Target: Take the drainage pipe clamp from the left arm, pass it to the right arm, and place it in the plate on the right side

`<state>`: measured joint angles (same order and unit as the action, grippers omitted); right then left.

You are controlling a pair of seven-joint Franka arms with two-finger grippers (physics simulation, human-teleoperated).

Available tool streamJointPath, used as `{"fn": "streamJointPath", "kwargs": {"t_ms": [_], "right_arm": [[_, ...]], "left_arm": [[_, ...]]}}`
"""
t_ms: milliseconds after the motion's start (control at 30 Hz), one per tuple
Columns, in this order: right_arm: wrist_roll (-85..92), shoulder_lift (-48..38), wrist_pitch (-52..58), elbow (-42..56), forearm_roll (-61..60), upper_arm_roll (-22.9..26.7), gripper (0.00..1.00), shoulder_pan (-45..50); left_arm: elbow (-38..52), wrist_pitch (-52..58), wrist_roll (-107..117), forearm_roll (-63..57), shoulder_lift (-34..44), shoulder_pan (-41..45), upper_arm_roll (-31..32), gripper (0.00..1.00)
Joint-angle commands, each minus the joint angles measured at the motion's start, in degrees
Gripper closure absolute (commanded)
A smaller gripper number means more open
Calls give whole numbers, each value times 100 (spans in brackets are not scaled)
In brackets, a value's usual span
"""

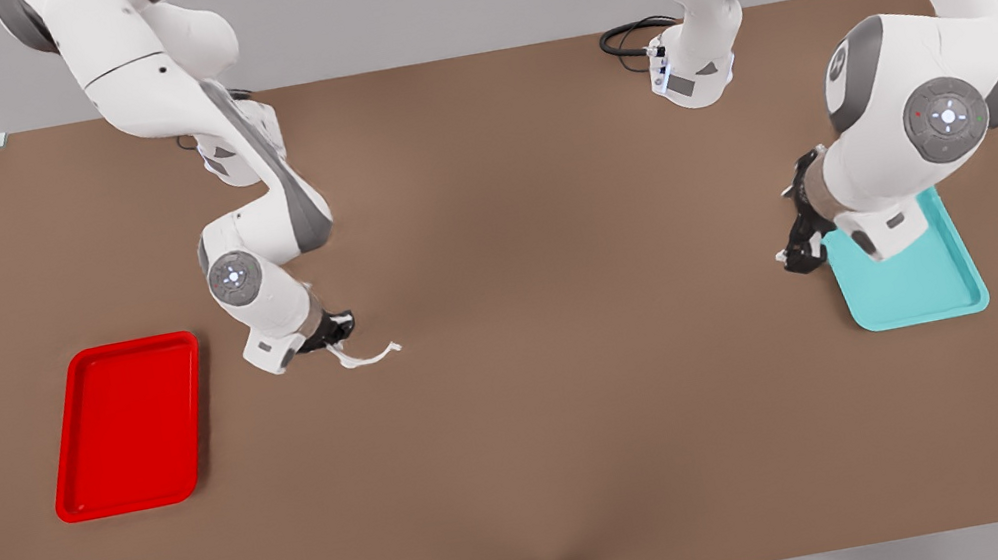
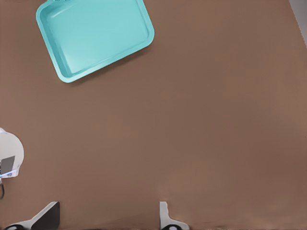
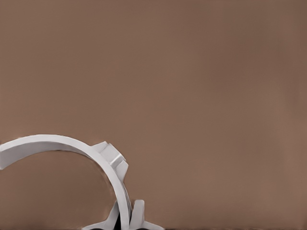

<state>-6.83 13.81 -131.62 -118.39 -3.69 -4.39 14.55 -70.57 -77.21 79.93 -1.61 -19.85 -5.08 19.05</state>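
The right arm's tool (image 1: 334, 333) has its fingers clamped on the drainage pipe clamp (image 1: 366, 353), holding it just above the brown surface (image 1: 581, 408), a little toward the middle of the surface from the red plate (image 1: 128, 425). In the right wrist view the white arc of the clamp (image 3: 103, 165) is pinched by a thin section near its feet, so the grip looks slight. The main risk, as I judge it, is the ring twisting or slipping free during the carry toward the plate, or catching the raised rim and landing outside it. The left arm's tool (image 1: 802, 244) waits well away from the plate, beside the teal tray (image 1: 915, 281), with its fingers (image 2: 165, 218) apart and empty.
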Motion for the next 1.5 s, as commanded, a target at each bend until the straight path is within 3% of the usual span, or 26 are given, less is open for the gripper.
{"fn": "streamJointPath", "kwargs": {"t_ms": [0, 33, 133, 200, 367, 800, 833, 867, 1200, 1300, 1400, 1467], "right_arm": [[1307, -10, 14, -88, 534, 8, 79, -408], [1604, 7, -30, -62, 755, 8, 79, -707], [2405, 394, -206, 281, 1248, 61, 79, -1542], [3345, 860, -909, 456, 1239, 61, 79, -2202], [4593, 1062, -980, 571, 1107, 43, 79, -3239], [5526, 1071, -883, 773, 1002, 61, 79, -3512], [5534, 1071, -883, 765, 1010, 61, 52, -3512], [5675, 1097, -883, 773, 1010, 61, 0, -3520], [5710, 1115, -787, 940, 1028, -9, 0, -3468], [5640, 1124, 347, 1871, 993, -27, 0, -3011], [4480, 1265, 2615, 3410, 1019, -18, 0, -2124], [3215, 931, 3678, 3682, 1010, -27, 0, -1640]], "left_arm": [[237, 786, -8414, 400, -213, -380, 2, 0], [219, 795, -8415, -225, -204, -231, 134, 0], [193, 812, -8398, -392, -221, -63, 240, 0], [193, 777, -8362, -392, -221, -63, 231, 0], [184, 1155, -8398, -129, -221, -187, 222, 0], [175, 1155, -8406, -155, -230, -160, 222, 0], [175, 1164, -8406, -146, -230, -160, 222, 0], [175, 1164, -8406, -146, -230, -160, 222, 0], [175, 1164, -8415, -181, -257, -116, 231, 0], [175, 1164, -8415, -164, -257, -125, 231, 0], [175, 1164, -8415, -155, -257, -134, 231, 0], [175, 1164, -8415, -155, -274, -143, 222, 0]]}}
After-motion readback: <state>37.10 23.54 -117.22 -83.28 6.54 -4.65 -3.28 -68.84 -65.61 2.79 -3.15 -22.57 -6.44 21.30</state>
